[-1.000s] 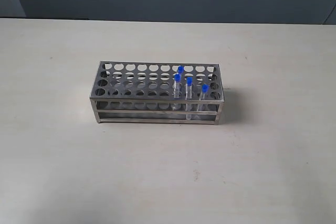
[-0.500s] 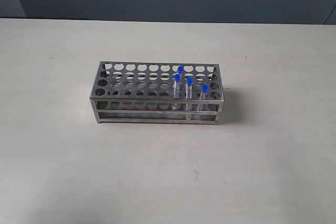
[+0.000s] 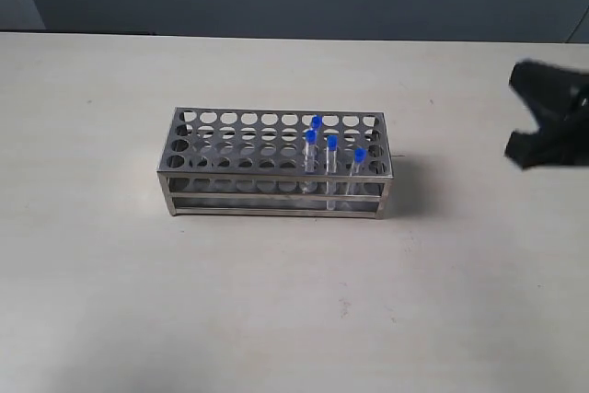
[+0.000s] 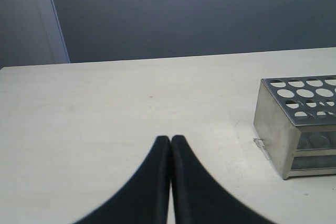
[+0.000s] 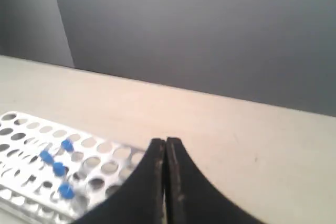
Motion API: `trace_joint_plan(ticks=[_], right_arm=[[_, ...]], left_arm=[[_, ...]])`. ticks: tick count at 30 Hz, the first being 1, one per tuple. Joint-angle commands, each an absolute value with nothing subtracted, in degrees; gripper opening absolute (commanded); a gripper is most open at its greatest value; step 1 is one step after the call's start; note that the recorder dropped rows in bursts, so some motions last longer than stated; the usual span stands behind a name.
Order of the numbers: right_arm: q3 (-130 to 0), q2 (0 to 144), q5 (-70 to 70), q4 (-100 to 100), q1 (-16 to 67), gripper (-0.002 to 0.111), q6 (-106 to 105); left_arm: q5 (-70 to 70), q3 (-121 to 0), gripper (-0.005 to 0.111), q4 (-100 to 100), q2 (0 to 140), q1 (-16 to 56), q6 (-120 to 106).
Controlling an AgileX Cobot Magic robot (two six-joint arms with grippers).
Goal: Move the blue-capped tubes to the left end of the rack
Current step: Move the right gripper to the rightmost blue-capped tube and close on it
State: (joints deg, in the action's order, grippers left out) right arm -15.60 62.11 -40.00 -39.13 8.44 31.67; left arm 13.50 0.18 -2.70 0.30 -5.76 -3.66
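Left gripper [image 4: 170,139] and right gripper [image 5: 166,141] each have their fingers pressed together with nothing between them. Four blue-capped tubes [image 3: 331,158] stand in holes in the right half of the rack [image 3: 230,172], which sits at the middle of the exterior frame on a pale table [image 3: 276,301]. At that frame's right edge the right gripper is a dark blur, well apart from the rack; the left one shows only in its wrist view, near one end of the rack.

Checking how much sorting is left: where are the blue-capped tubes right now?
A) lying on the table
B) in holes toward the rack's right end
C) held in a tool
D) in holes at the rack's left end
B: in the exterior view all four blue-capped tubes stand upright in holes toward the right end of the rack, none at its left end.
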Motion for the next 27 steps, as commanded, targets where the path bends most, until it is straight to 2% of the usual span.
trace_joint_plan(ticks=[1,4,6,8,9,11,12,27], right_arm=[[-9.2,65.0,-44.6,-33.9,13.6,-0.001,21.8],[-9.2,67.6,-44.5,-38.4,16.6,-0.001,21.8],[-9.2,69.8,-46.8,-39.3,17.8,0.006,21.8],[-9.2,72.0,-49.7,-39.9,18.2,0.021,20.6],[-9.3,73.2,-51.1,-40.0,18.3,0.033,19.5],[-9.7,75.8,-52.7,-39.8,18.3,0.049,18.2],[-10.3,77.0,-53.0,-39.7,18.3,0.053,17.4],[-21.8,96.8,-62.1,-43.6,18.5,0.054,16.1]], left_arm=[[13.3,0.0,0.001,-2.5,0.0,-5.5,-3.6],[13.3,0.0,0.001,-2.5,0.0,-5.5,-3.6],[13.3,0.0,0.001,-2.5,0.0,-5.5,-3.6],[13.3,0.0,0.001,-2.5,0.0,-5.5,-3.6],[13.3,0.0,0.001,-2.5,0.0,-5.5,-3.6],[13.3,0.0,0.001,-2.5,0.0,-5.5,-3.6],[13.3,0.0,0.001,-2.5,0.0,-5.5,-3.6],[13.2,0.0,0.001,-2.5,0.0,-5.5,-3.6]])
